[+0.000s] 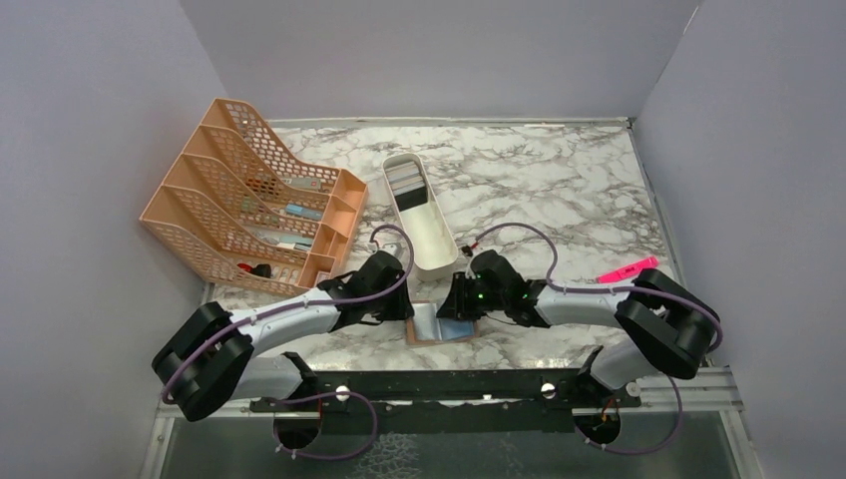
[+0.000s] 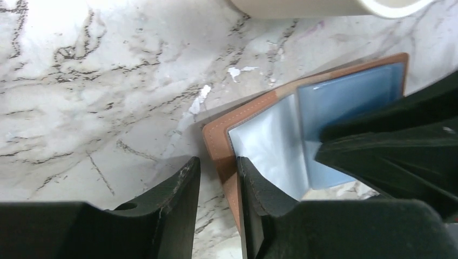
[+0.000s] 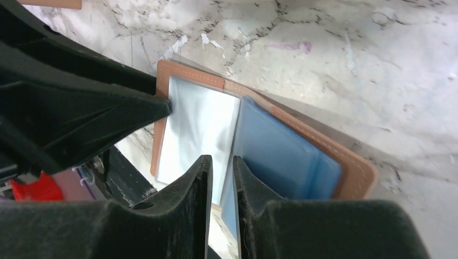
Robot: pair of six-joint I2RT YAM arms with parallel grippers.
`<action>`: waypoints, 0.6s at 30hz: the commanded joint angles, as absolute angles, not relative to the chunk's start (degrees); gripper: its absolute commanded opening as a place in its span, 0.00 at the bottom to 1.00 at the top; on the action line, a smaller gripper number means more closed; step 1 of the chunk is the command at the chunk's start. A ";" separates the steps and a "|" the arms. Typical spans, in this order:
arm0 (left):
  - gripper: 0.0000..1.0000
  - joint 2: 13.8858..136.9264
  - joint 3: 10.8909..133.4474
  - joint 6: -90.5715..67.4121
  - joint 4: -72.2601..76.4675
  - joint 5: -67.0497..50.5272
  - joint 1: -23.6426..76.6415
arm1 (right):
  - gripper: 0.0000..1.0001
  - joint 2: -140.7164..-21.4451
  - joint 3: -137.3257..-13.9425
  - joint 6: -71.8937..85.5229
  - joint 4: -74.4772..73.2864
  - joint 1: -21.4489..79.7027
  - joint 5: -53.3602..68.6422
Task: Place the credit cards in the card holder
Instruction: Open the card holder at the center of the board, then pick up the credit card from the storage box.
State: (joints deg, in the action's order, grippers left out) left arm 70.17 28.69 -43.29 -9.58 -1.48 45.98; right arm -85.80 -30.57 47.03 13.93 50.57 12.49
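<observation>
The card holder lies opened flat at the middle of your tabletop's near edge. It is a tan, leather-look cover with a stitched border and rounded corners, and it has glossy clear plastic sleeves inside.

Your left gripper sits at the holder's left end. Its matte black fingers are a narrow slot apart and straddle the stitched rim, one over bare marble and the other over the crinkled sleeve. You cannot tell whether they pinch anything.

Your right gripper has its fingers drawn almost together on the edge of a thin, smooth light blue card, which lies across the holder's right half.

More credit cards, silvery grey and dark, sit stacked in the far end of a white oblong plastic tray. The tray runs from the table's centre toward the far edge.

An orange mesh file rack with stepped tiers stands along the left edge. A pink highlighter lies at the right edge on the grey-veined marble tabletop.
</observation>
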 commanded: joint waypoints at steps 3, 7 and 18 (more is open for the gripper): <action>0.30 73.41 29.54 -41.86 -9.41 2.32 45.87 | 0.25 -80.74 -26.64 44.74 6.45 50.63 5.32; 0.27 75.81 29.31 -41.75 -8.14 2.46 45.79 | 0.23 -78.60 -24.13 44.74 5.96 50.63 2.65; 0.36 71.22 32.86 -43.24 -10.05 0.64 45.77 | 0.25 -71.45 -22.81 44.53 4.46 50.63 3.11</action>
